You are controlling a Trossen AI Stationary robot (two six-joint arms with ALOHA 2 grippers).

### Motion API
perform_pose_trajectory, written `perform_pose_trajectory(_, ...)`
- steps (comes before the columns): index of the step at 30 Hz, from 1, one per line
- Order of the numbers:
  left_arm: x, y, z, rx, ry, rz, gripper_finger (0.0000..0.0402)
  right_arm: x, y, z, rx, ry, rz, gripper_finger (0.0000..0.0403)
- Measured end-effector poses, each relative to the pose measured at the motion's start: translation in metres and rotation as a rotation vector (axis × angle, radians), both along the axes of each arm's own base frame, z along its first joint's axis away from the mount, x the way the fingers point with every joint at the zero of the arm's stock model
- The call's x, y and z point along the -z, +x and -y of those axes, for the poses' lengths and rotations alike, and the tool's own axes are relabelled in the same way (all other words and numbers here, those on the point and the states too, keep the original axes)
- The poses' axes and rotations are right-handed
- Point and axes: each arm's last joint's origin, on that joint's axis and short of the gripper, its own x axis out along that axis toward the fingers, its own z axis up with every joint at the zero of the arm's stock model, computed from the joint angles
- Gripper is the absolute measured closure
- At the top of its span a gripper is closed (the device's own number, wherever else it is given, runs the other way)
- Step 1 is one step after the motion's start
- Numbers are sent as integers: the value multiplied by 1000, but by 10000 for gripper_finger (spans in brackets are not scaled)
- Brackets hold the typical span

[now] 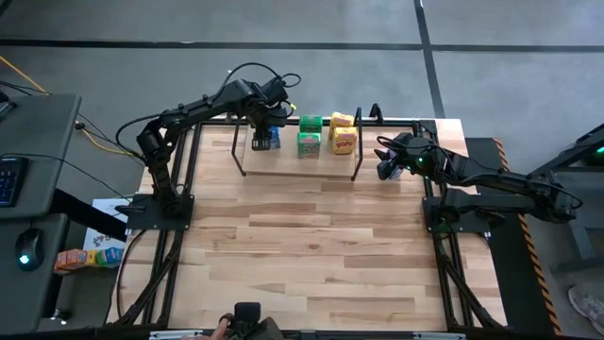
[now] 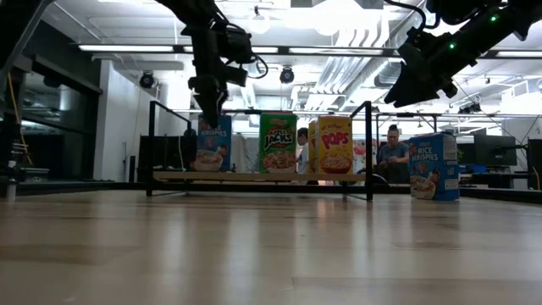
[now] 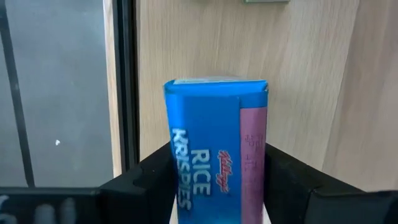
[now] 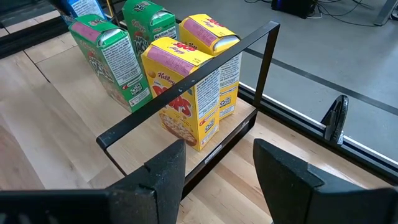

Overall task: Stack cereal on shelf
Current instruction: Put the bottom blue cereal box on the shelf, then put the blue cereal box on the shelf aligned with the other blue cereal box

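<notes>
A pale wooden shelf between black wire hoops sits at twelve o'clock on the plank desk. On it stand printed cardboard boxes: two green boxes at centre and two yellow boxes just beside them toward three o'clock. At the shelf's nine o'clock end, the left tool is opening around an upright blue Rice Krispies box. The right tool hovers released just past the shelf's three o'clock hoop, above a second blue box standing on the desk.

Lab: ceiling ducts, monitors
</notes>
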Motion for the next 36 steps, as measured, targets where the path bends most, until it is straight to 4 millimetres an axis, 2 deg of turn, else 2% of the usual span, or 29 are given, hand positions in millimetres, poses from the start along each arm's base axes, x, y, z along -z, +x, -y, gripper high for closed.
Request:
perform_pose_trajectory(11,-1,0,-1,-19,25,-11,181,0,0,0,0,0,0,221)
perform_pose_trajectory(16,-9,0,-4,-45,84,-11,176,0,0,0,0,0,0,221)
perform_pose_trajectory(23,-32,1,-6,-98,99,52,176,0,0,0,0,0,0,221)
perform_pose_trajectory(31,-66,3,6,-93,110,92,176,0,0,0,-5,-9,-4,221)
perform_pose_trajectory(33,-78,2,9,-139,94,156,176,-2,1,0,-6,-20,9,221)
perform_pose_trajectory(36,-94,-3,15,-158,-68,359,176,-4,2,1,-6,-29,29,221)
